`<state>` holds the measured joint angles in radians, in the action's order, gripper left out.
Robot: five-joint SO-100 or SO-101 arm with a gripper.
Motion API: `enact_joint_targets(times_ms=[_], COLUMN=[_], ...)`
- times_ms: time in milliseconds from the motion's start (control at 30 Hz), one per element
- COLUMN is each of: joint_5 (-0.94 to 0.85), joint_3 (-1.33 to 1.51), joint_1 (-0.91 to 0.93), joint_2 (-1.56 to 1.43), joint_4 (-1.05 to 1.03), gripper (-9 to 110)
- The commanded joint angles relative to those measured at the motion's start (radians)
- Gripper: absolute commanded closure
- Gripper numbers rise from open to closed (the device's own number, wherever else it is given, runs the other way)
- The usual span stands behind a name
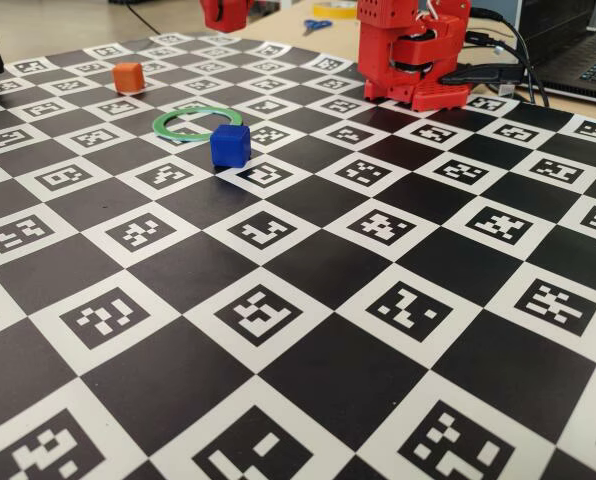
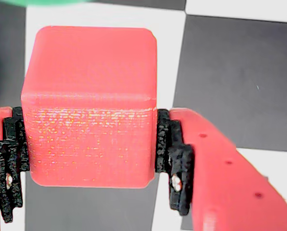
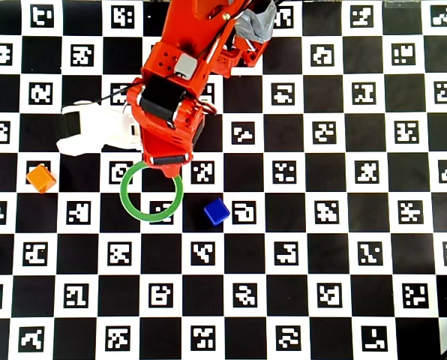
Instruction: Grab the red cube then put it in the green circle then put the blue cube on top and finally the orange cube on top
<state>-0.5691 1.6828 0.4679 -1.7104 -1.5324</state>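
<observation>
The red cube [image 2: 89,72] fills the wrist view, clamped between the black pads [image 2: 168,144] of my gripper [image 2: 90,161], which is shut on it and holds it above the board. A blurred green edge of the green circle [image 2: 47,2] shows just beyond the cube. In the overhead view the gripper [image 3: 163,159] hangs over the far rim of the green circle [image 3: 151,193] and hides the red cube. The blue cube [image 3: 217,211] sits just right of the ring, and the orange cube [image 3: 41,178] lies to its left. In the fixed view the ring [image 1: 197,123] is empty.
The red arm [image 3: 180,82] reaches in from the top of the overhead view; its base [image 1: 413,55] stands at the board's far edge. A white part [image 3: 96,127] lies left of the arm. Cables and a laptop [image 1: 578,50] sit at the back right.
</observation>
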Motion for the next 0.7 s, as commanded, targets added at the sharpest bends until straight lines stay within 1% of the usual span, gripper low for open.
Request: enact_joint_targets(times_ms=[0, 667], joint_5=[-0.006, -0.015], joint_3=[-0.002, 0.152], joint_1=[0.021, 0.038], joint_2=[0.005, 0.089], joint_4=[0.055, 0.341], gripper=[98, 98])
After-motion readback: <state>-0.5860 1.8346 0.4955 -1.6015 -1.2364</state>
